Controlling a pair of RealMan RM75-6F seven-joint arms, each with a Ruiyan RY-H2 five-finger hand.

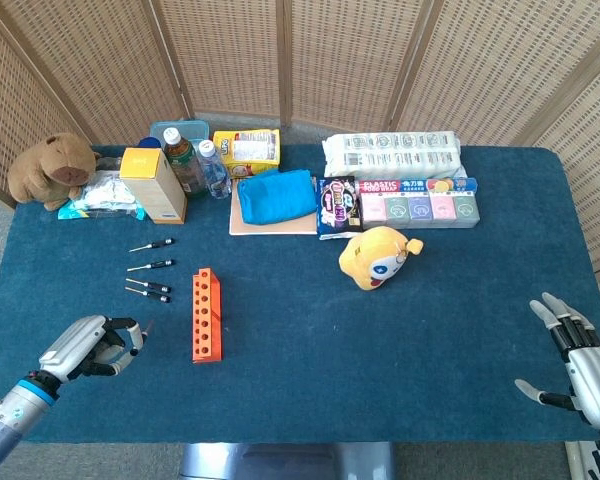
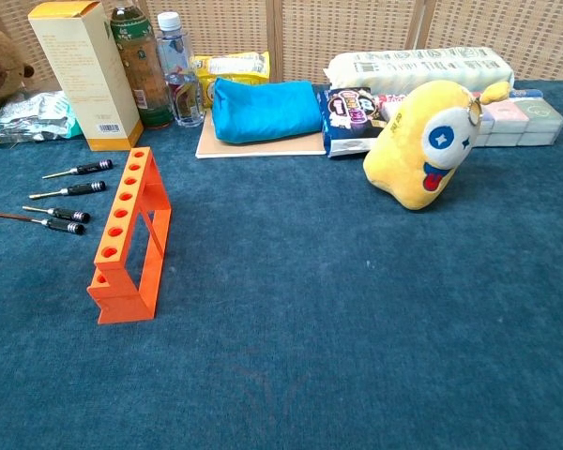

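**Left hand holds a small screwdriver near the orange rack**

Head view: the left hand [image 1: 88, 349] sits at the near left of the blue cloth-covered table [image 1: 300, 380], fingers curled around a thin black-handled screwdriver [image 1: 140, 331] whose tip pokes out toward the orange plastic rack with a row of holes [image 1: 207, 314], just to its right. Four more black-handled screwdrivers [image 1: 150, 268] lie beyond the hand, left of the rack. The right hand [image 1: 574, 360] rests at the near right edge, fingers spread apart and holding nothing, well apart from the yellow plush toy [image 1: 376, 256].

Chest view: the held screwdriver enters at the left edge, beside the loose ones. Neither hand itself shows.
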